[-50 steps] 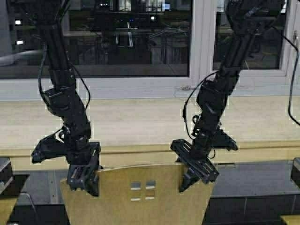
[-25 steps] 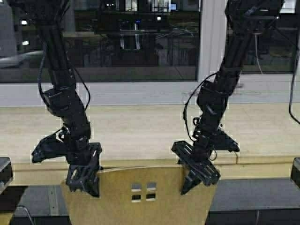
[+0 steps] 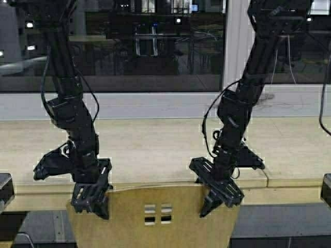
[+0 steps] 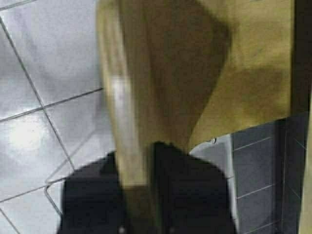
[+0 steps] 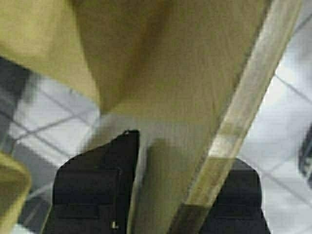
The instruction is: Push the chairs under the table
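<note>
The chair (image 3: 155,217) is cut off below its backrest.

Chair (image 3: 155,217) stands directly in front of the bench (image 3: 155,139), its backrest top at the bench's front edge. Left hand (image 3: 92,199) sits on the backrest's left top corner, right hand (image 3: 220,194) on the right top corner. Window behind the bench.

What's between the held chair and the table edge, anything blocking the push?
Nothing visible. Left pincer and right pincer each straddle the chair backrest's top edge. The backrest top sits right at the table front edge. The space beneath is mostly hidden.
</note>
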### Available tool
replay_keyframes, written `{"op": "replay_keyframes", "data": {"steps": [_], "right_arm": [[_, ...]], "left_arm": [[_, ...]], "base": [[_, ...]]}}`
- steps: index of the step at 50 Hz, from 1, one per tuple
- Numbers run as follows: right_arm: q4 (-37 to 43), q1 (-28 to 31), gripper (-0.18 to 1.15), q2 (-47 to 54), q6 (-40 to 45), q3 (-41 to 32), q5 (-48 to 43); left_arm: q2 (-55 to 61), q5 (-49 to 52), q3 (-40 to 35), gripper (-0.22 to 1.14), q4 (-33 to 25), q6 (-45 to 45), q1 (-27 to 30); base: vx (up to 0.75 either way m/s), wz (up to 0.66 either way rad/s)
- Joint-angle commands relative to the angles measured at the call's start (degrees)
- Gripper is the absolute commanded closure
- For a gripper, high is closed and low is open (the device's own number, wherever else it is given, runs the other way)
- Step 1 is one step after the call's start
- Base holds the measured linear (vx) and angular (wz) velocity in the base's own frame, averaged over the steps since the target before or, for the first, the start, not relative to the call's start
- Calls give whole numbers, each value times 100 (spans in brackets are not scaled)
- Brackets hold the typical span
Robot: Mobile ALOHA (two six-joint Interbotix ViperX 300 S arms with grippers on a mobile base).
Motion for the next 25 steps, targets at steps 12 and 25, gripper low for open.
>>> {"op": "replay_keyframes", "data": {"steps": [12, 25], "right_arm": [[-141, -62, 73, -53, -598, -35, -53], [-132, -97, 1, -123, -536, -132, 220]], "left_arm": [[-413, -79, -53, 65, 149, 686, 299], [-510, 185, 9, 0, 176, 773, 308]], "base": [[-1, 0], [0, 0]]}}
